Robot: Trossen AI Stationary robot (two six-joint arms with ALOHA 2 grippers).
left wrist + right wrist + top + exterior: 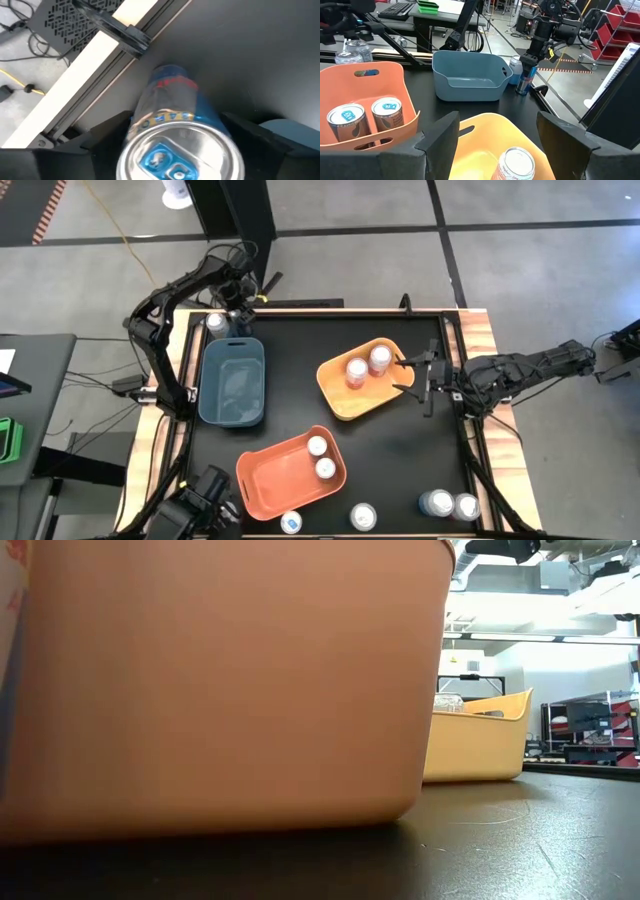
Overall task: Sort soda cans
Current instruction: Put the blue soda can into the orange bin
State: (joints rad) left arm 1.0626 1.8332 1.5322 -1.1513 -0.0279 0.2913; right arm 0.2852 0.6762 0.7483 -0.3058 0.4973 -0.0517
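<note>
A blue-labelled soda can (172,115) with a silver top stands upright on the black mat at the far left, beside the blue bin's (232,385) far corner. My left gripper (177,127) points down over it, open, with one finger on each side of the can's upper part. From the right wrist view that gripper (527,62) sits just above the can (524,82). My right gripper (412,372) waits open at the yellow bin's (345,405) right end. Two cans stand in the yellow bin and two in the orange bin (270,475). My left gripper comes at the can's upper part (150,107) from above, pointing down, with a finger (107,132) close on either side. I cannot tell whether the fingers touch the can's sides. The can stands upright on the mat.
Several loose cans (362,516) stand along the near edge. The wooden table rim and a black rail (125,35) run just behind the can at the far left. In the low view the orange bin's wall (220,690) hides most of the table.
</note>
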